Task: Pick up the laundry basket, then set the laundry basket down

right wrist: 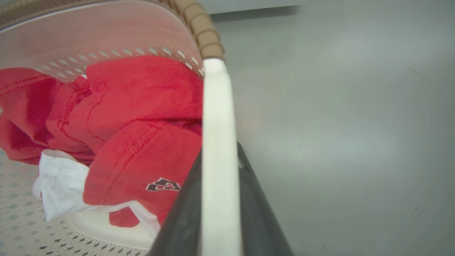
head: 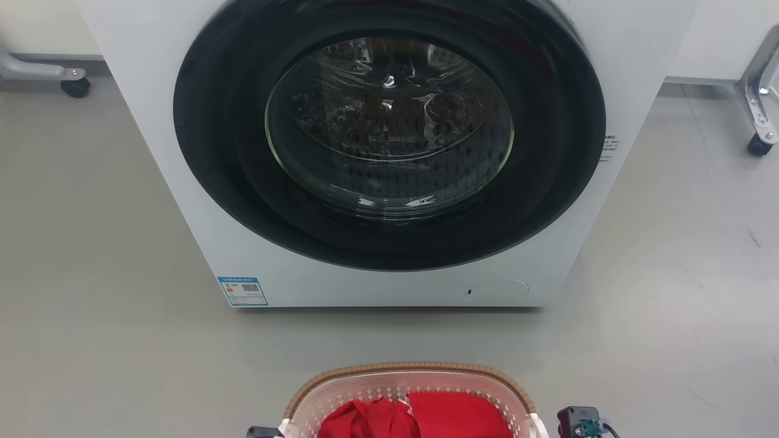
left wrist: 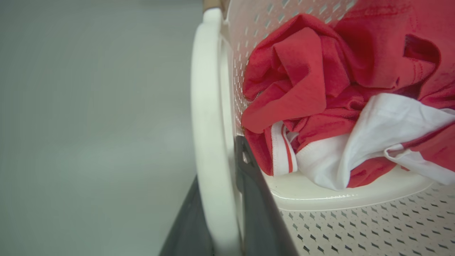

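STEP: two-arm grasp | left tool (left wrist: pixel 218 160) clenched on left side handle (left wrist: pixel 208 106); right tool (right wrist: pixel 220 147) clenched on right side handle (right wrist: pixel 217 106); opposed grips keep load level | laundry basket (head: pixel 411 369), holding red garments (head: pixel 420 417), is located before washing machine (head: pixel 365 286); floor contact cannot be determined.

Floor (head: pixel 91 255): grey, smooth, faintly scuffed on my right side.
On it, ahead of me: one white washer (head: pixel 389 286), door shut, a blue label (head: pixel 242 291) at its lower left corner.
Far left: one black caster (head: pixel 75 87) under a grey frame leg.
Far right: a second caster (head: pixel 759 145), likewise.
Nearest me: basket (head: pixel 414 369). I cannot tell whether it touches the floor.
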Controlling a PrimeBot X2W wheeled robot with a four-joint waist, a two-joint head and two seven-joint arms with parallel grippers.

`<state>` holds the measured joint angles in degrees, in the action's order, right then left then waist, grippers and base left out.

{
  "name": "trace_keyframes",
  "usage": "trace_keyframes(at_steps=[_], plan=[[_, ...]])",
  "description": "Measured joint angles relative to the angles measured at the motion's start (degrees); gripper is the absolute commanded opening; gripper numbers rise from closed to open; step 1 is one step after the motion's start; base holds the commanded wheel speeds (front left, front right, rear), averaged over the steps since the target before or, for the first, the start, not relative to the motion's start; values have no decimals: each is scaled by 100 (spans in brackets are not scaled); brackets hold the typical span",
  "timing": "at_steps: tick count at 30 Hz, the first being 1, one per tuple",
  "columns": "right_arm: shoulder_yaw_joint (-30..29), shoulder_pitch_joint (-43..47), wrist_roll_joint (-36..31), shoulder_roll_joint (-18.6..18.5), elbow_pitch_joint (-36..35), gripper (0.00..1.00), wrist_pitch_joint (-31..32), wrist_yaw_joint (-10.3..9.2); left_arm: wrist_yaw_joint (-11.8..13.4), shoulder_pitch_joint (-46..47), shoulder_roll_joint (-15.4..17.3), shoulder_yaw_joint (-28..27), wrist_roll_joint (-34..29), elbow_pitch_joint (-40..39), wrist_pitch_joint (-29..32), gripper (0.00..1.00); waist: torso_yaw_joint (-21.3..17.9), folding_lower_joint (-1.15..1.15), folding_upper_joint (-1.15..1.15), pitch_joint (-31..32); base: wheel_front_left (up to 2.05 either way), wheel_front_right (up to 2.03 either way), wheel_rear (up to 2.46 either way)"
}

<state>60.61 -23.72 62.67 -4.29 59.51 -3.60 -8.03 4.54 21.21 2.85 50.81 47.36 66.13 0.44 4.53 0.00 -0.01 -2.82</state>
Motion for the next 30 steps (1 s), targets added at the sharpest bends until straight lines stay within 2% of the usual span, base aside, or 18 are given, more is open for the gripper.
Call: trace_keyframes(at_steps=[30], plan=[[335, -12, 389, -2, 21, 0, -52, -3, 51, -54, 29, 175, 210, -11, 45, 0, -23, 0, 1, 24, 0, 0, 0]])
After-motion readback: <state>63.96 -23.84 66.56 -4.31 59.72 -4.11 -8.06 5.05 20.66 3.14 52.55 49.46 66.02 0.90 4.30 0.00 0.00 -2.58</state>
